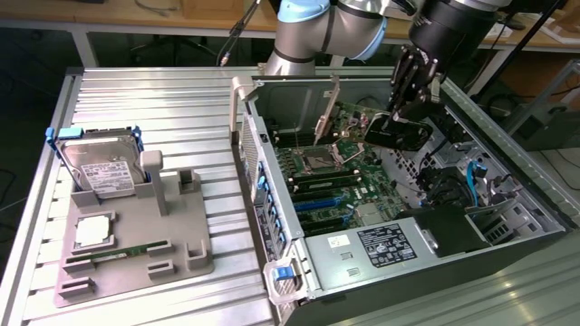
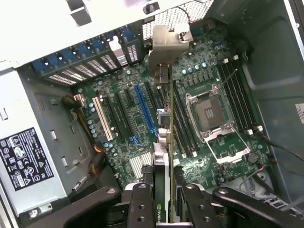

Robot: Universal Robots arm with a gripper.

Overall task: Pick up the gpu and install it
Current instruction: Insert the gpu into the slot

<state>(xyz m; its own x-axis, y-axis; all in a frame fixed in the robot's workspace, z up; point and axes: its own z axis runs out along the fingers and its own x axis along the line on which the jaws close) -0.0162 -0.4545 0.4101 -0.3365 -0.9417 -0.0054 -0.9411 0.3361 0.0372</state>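
Black gripper (image 2: 165, 197): jaws closed on the gpu (image 2: 170, 142), one finger on each face of the card.
gpu position: held edge-on above the motherboard (image 2: 223, 76), inside the open computer case (image 1: 507, 176), lifted clear of the slots.
Bracket (image 2: 166, 45): silvery, at the card's far end, close to the case's rear wall.
Under the card: the strip of board between the blue slot (image 2: 145, 107) and the CPU socket (image 2: 209, 111).
Grey holder (image 1: 136, 251): on the ribbed metal table (image 1: 163, 102) at the exterior view's left, carrying a hard drive (image 1: 102, 166) and a memory stick (image 1: 119, 252).
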